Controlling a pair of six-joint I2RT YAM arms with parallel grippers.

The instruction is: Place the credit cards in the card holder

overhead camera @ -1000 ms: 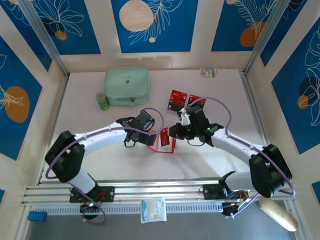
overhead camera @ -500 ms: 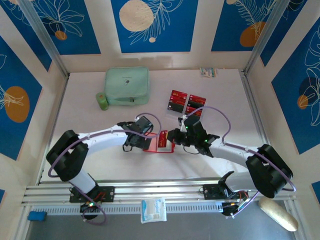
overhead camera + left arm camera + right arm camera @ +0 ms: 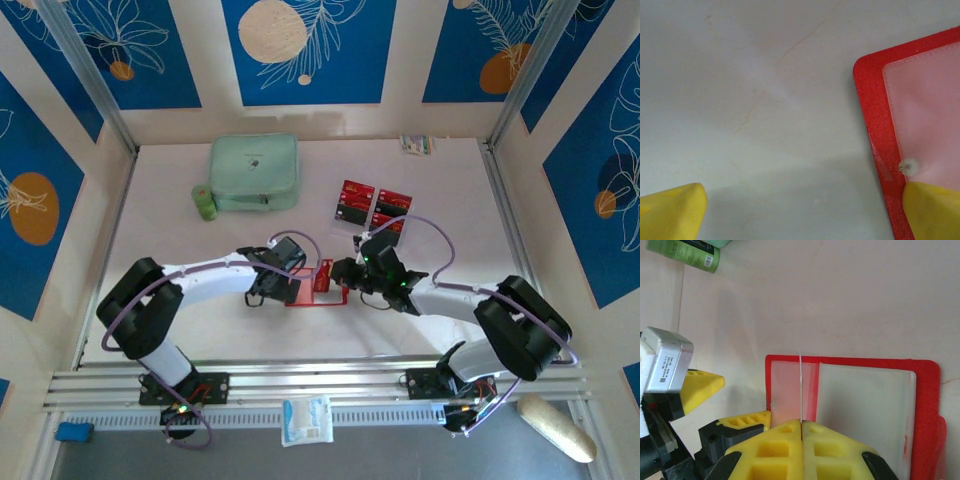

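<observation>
My right gripper point(image 3: 801, 426) is pinching 1 credit card point(image 3: 800, 385) edge-on, my left gripper point(image 3: 802, 207) gaping empty. Overhead, 4 more cards point(image 3: 354, 201) are lying farther right.

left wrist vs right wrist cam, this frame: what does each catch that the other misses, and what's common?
Left wrist, not right wrist: a small metal snap stud on the card holder, beside one pad of the open left pincer; I can't make it out from the right wrist.
Right wrist, not left wrist: the right pincer shut on a credit card seen edge-on over a clear sleeve, plus a green tube.
Shared: the red holder, the left pincer's yellow fingers, the table.
</observation>
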